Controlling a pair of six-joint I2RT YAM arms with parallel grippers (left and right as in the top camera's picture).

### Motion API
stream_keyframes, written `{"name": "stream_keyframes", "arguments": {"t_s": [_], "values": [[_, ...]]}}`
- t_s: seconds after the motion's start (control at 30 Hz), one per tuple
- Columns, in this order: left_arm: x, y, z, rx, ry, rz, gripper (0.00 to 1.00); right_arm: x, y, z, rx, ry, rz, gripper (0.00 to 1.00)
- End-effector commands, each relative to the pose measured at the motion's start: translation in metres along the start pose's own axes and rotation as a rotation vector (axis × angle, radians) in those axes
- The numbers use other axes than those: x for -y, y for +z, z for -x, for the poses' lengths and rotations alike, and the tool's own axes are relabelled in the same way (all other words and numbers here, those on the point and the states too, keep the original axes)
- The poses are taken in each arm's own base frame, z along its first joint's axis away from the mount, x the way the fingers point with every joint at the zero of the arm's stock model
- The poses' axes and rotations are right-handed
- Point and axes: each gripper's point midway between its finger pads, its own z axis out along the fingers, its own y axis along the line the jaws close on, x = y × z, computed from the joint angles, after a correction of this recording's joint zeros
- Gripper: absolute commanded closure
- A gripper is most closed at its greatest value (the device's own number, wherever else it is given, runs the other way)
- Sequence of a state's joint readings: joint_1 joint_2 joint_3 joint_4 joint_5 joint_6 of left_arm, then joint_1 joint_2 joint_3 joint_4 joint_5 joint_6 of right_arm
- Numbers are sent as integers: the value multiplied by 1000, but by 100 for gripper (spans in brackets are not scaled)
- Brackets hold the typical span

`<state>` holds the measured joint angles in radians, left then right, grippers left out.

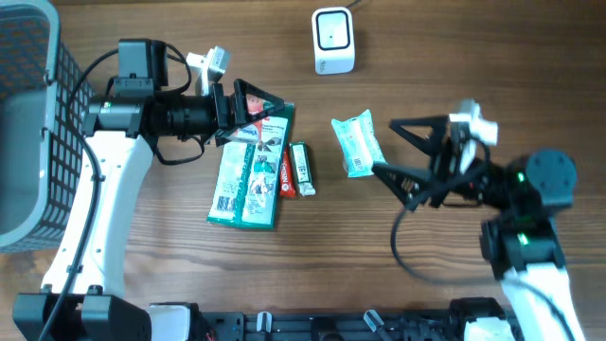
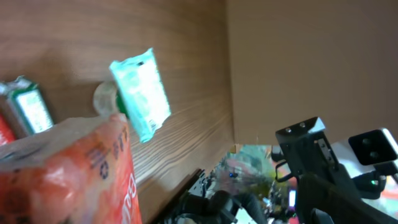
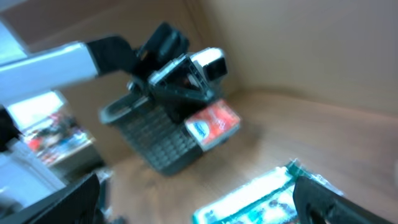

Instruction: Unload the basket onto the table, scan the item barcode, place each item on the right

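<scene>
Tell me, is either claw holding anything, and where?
The right gripper, open, holds nothing. The left gripper holds a red packet in the air above the large packet.

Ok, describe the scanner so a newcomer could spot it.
On the wooden table, look to the top edge of the overhead view, above the pale mint packet. The scanner sits alone there: the only white, rounded box with a dark-edged square window, while its neighbours are soft printed wrappers.
</scene>
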<state>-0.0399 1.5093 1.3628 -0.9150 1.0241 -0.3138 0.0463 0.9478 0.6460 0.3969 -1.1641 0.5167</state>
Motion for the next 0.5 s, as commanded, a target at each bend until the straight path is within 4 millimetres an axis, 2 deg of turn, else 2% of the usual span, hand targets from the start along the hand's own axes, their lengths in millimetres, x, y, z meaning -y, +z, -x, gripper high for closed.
{"name": "stream_keyframes", "arguments": {"t_s": [0.0,0.1,0.13,0.23,0.37,0.47], "values": [[-35,-1,12,87,-265,179,0,-9,21,-28,-170,297,235,21],[-44,4,4,103,-436,249,0,3,57,-53,-183,357,186,28],[-41,8,0,96,-510,249,0,9,73,-67,-185,361,125,28],[-35,18,-9,70,-585,251,0,24,101,-101,-209,315,-76,25],[-29,32,-34,-6,-640,285,0,27,119,-133,-286,195,-296,20],[-31,37,-46,-31,-635,330,0,21,126,-132,-300,112,-350,20]]}}
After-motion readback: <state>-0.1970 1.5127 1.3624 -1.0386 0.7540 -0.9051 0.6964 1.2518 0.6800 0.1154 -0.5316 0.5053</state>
